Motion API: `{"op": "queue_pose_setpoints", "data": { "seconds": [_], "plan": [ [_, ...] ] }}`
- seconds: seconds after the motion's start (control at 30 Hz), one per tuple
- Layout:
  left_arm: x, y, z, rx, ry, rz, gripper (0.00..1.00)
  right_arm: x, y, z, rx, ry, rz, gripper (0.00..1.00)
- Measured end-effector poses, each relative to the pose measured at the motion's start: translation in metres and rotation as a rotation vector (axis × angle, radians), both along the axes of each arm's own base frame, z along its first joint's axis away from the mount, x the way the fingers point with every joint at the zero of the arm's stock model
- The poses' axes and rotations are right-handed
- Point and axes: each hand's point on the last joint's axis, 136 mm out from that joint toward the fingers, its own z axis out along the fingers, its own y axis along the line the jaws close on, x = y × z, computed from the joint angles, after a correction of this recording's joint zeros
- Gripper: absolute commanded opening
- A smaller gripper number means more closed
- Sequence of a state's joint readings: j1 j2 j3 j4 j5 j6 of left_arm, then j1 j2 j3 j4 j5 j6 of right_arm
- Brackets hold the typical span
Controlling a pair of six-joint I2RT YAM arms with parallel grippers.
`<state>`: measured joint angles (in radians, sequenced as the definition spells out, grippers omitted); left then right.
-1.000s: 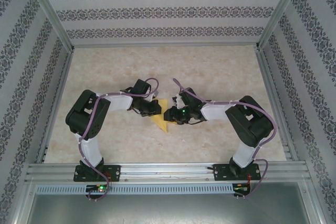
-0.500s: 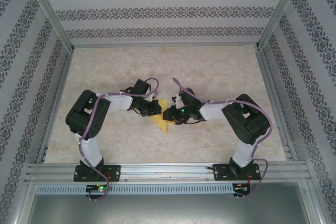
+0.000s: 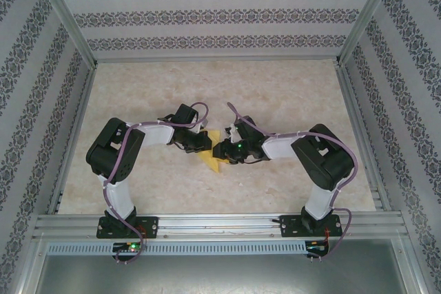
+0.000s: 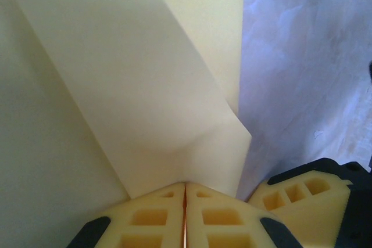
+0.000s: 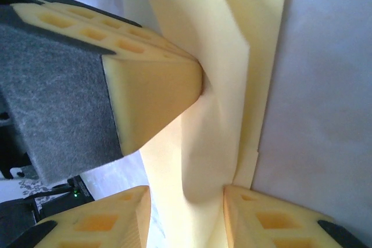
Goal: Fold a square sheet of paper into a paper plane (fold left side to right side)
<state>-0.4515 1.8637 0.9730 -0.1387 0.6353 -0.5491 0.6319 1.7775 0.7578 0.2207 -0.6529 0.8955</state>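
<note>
Plainly, the square sheet of paper [image 3: 214, 162], showing slanted folds, is lying on the table [image 3: 289, 101] a little toward 6 o'clock of its middle, hemmed in by both arms. The left gripper [image 4: 186, 193] is sitting at the sheet's 10 o'clock with its jaws pressed together, tips bearing on a folded flap. I cannot tell whether a layer is caught between them. The right gripper [image 5: 187, 194] is standing at the sheet's 2 o'clock, jaws partway apart. A buckled band of paper is standing in the gap and touching only the right-hand finger, so the fingers are not squeezing it but only straddling it.

That buckle is risking a stray crease if it gets pressed flat. With one gripper pinning the sheet, a pull from the other could tear it or drag it askew, spoiling the fold line. The fingers are also crowding each other, so a bump looks possible.

From above, the grippers are covering most of the sheet, hiding its outline and edge alignment. Both wrist views are cutting the paper off on several sides.
</note>
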Motion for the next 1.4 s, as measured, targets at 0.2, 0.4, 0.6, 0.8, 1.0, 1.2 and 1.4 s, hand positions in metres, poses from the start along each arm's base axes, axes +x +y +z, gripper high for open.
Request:
{"op": "queue_pose_setpoints", "data": {
  "seconds": [0.2,0.4,0.6,0.8,1.0,1.2,1.4],
  "plan": [
    [0.0000,0.0000,0.0000,0.000,0.000,0.000,0.09,-0.0013,-0.0037,0.0052,-0.002,-0.012,-0.009,0.38],
    [0.0000,0.0000,0.0000,0.000,0.000,0.000,0.09,-0.0017,-0.0036,0.0050,-0.002,0.000,-0.017,0.38],
    [0.0000,0.0000,0.0000,0.000,0.000,0.000,0.09,-0.0024,-0.0032,0.0050,-0.001,0.011,-0.024,0.37],
    [0.0000,0.0000,0.0000,0.000,0.000,0.000,0.09,-0.0060,-0.0003,0.0048,0.000,0.022,-0.020,0.37],
    [0.0000,0.0000,0.0000,0.000,0.000,0.000,0.09,-0.0067,-0.0003,0.0018,-0.002,0.035,-0.023,0.36],
    [0.0000,0.0000,0.0000,0.000,0.000,0.000,0.09,-0.0089,0.0006,-0.0031,-0.009,0.049,-0.022,0.33],
    [0.0000,0.0000,0.0000,0.000,0.000,0.000,0.09,-0.0088,0.0028,-0.0045,-0.007,0.057,-0.019,0.29]
  ]
}}
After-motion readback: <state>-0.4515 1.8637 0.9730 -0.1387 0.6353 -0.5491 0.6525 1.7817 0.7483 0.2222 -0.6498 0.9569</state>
